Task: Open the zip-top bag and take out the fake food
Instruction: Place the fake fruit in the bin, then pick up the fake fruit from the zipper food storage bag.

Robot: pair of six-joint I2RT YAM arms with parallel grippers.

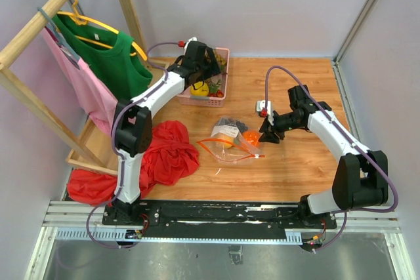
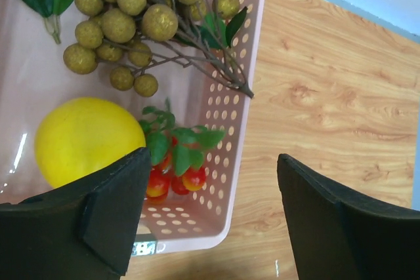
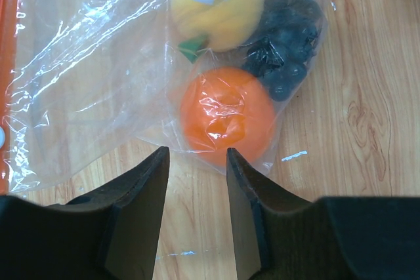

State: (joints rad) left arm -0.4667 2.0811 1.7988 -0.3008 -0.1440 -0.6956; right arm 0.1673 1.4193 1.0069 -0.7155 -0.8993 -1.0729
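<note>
The zip-top bag (image 1: 231, 143) lies flat in the middle of the table, its orange-red zip strip (image 3: 9, 63) on the near side. An orange fruit (image 3: 226, 113), a yellow-orange fruit (image 3: 220, 11) and a dark purple bunch (image 3: 289, 44) sit inside it. My right gripper (image 3: 197, 155) is open and empty, jaws narrowly apart, low over the table just short of the orange fruit; it also shows in the top view (image 1: 268, 136). My left gripper (image 2: 213, 162) is open and empty above the pink basket (image 2: 252, 63), which holds a yellow lemon (image 2: 85, 139) and a tan-brown bunch (image 2: 131, 18).
Small red fruits with green leaves (image 2: 174, 178) also lie in the basket (image 1: 223, 73). A red cloth (image 1: 167, 152) lies left of the bag. A wooden rack with a green shirt (image 1: 108, 54) and a pink one stands at the far left. A small white object (image 1: 261, 105) is part of my right arm.
</note>
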